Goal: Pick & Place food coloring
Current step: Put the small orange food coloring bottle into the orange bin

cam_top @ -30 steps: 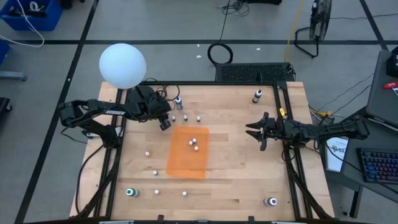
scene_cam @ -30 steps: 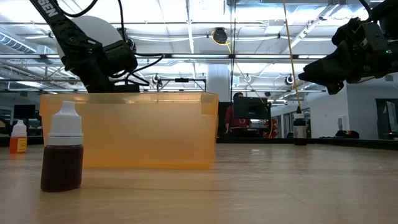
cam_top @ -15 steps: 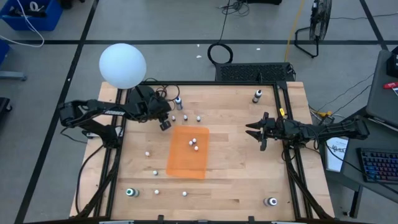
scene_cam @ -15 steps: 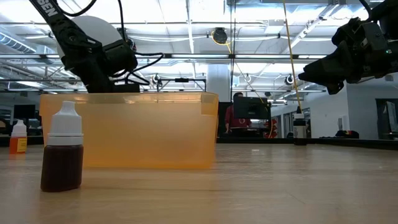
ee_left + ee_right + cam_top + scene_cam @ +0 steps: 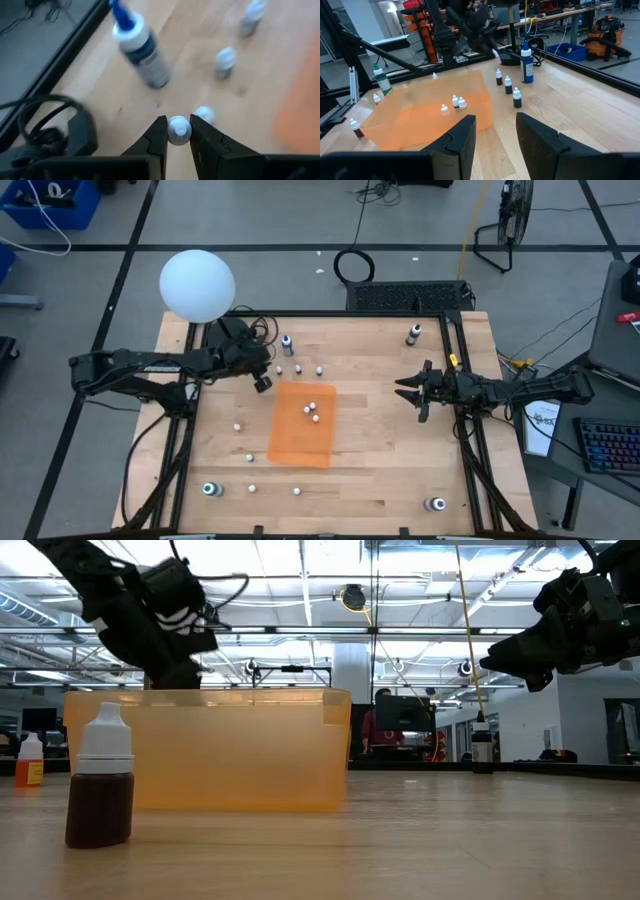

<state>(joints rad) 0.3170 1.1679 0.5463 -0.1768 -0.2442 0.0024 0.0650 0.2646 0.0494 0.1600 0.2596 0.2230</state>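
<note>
The food coloring is several tiny white-capped bottles. A few stand in a row (image 5: 298, 368) on the wood near the table's far left, and three (image 5: 311, 410) sit inside the orange tray (image 5: 303, 442). My left gripper (image 5: 262, 383) hovers by the tray's far left corner, shut on one bottle (image 5: 178, 129). At the table's right side my right gripper (image 5: 412, 393) stands open and level, its fingers (image 5: 465, 137) around nothing. In the low view a brown bottle (image 5: 100, 780) stands close by. My left gripper pinches the small bottle's white cap (image 5: 179, 131) between its two fingertips. The fingers slant down from the table's left side. The body is hidden behind the cap. In the right wrist view the bottle (image 5: 495, 52) hangs under the fingers, clear of the wood.
A taller blue-nozzled bottle (image 5: 287, 345) stands just beyond the row. More tiny bottles (image 5: 249, 458) dot the near left wood. A green-capped bottle stands at the near left corner. A white globe (image 5: 197, 285) sits off the far left corner.
My left gripper has risen from the wood, and its arm has drawn back toward the table's left edge. My right arm has kept still.
</note>
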